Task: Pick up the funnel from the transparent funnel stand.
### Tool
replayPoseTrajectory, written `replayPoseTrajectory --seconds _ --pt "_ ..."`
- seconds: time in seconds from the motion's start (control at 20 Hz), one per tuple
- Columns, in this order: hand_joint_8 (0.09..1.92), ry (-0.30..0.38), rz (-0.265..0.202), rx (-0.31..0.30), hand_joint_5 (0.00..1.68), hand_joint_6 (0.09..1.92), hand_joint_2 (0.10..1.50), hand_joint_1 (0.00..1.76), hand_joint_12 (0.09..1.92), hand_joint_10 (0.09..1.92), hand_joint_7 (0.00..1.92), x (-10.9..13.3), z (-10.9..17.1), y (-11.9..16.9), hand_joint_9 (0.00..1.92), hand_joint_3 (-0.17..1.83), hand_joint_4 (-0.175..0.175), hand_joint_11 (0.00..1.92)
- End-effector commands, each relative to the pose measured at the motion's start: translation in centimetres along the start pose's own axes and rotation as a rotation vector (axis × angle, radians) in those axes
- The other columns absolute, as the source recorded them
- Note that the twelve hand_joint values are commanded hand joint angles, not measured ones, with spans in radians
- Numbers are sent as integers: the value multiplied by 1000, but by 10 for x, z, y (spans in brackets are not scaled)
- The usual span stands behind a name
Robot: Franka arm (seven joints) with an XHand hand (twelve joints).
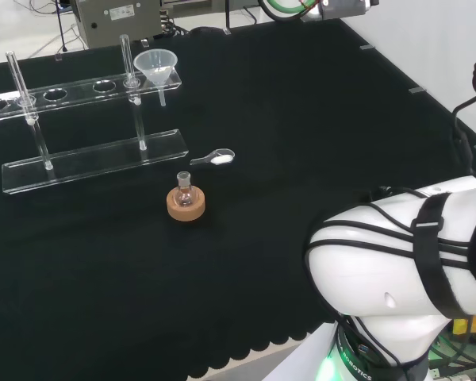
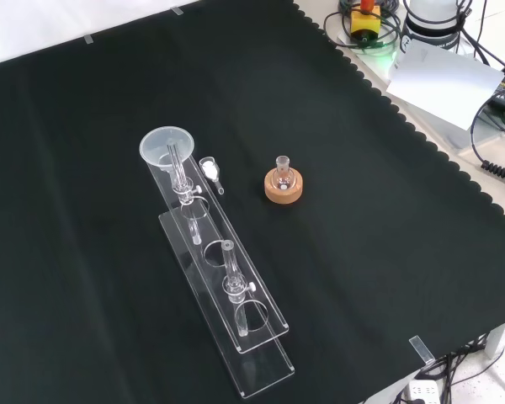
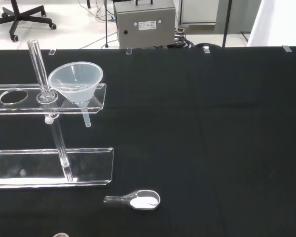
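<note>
- The state of the robot hand cannot be told from these views; the white arm link (image 1: 412,254) is seen at the right of the head view, well apart from the glassware.
- The funnel (image 1: 156,67) is seated, mouth up, in the end hole of the clear stand (image 1: 95,163), its stem hanging below the upper shelf.
- In the front view the funnel (image 2: 166,146) is placed at the far end of the stand (image 2: 261,370).
- A small clear scoop (image 1: 215,159) holding white powder is laid on the black counter (image 1: 301,119) just beside the stand's base, under the funnel's end.
- A small flask (image 1: 185,189) is held upright in a cork ring (image 1: 186,206), near the scoop and apart from the stand.
</note>
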State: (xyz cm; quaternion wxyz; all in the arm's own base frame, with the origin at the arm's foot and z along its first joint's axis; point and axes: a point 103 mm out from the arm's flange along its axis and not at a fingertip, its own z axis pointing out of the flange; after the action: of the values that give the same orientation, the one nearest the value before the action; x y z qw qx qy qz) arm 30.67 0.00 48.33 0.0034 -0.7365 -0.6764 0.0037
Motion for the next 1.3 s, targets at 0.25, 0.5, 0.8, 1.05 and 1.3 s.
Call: replayPoseTrajectory --seconds 0.25,0.5,0.8,1.05,1.3 --pt "451 -4 3 -9 157 87 1185 0 1345 588 11 -2 -3 2 148 432 27 1" --pt "452 -3 19 -3 166 87 1192 0 1350 586 12 -10 3 10 150 419 27 1" --pt "454 -3 48 18 172 87 1195 0 1351 588 19 -20 12 26 156 413 27 4" --pt "455 -4 62 36 179 87 1197 0 1352 589 22 -25 25 43 162 408 26 6" --pt "457 -7 34 67 186 87 1199 0 1354 591 27 -21 44 84 171 401 26 11"
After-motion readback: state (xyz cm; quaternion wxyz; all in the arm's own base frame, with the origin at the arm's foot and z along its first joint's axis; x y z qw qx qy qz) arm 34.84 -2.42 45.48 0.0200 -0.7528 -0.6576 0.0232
